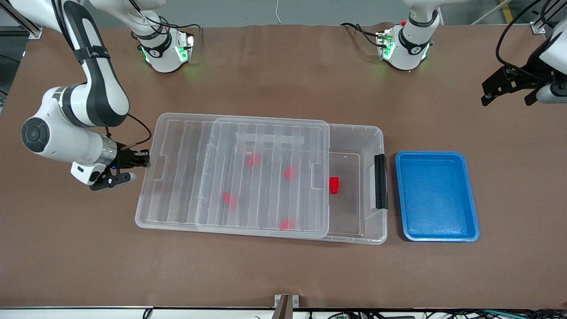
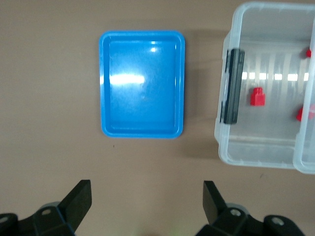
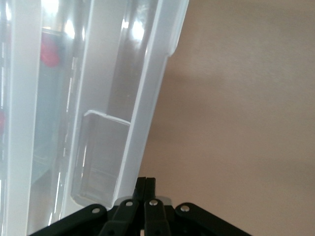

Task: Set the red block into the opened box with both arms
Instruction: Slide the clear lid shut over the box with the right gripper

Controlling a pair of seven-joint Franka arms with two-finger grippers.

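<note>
A big clear plastic box point(image 1: 356, 186) sits in the middle of the brown counter point(image 1: 266, 274). Its ribbed see-through lid point(image 1: 230, 177) is slid toward the right arm's end, so the part of the box by the black handle point(image 1: 380, 181) is open on top. In that open part lies a tiny bright red plastic block point(image 1: 334, 184), squarish with a narrower stepped end, on the floor of the box just beside the lid's edge. Four more little red blocks point(image 1: 254, 160) show blurry through the lid. A small blue plastic tray point(image 1: 436, 196) lies just beside the box's handle end, toward the left arm's end of the counter. The right gripper point(image 1: 146, 163) is low at the lid's edge at the right arm's end, with its fingers pressed together and touching the rim of the lid. The left gripper point(image 2: 147, 199) hangs high over the counter near the blue tray, with its fingers spread wide apart and nothing between them.
</note>
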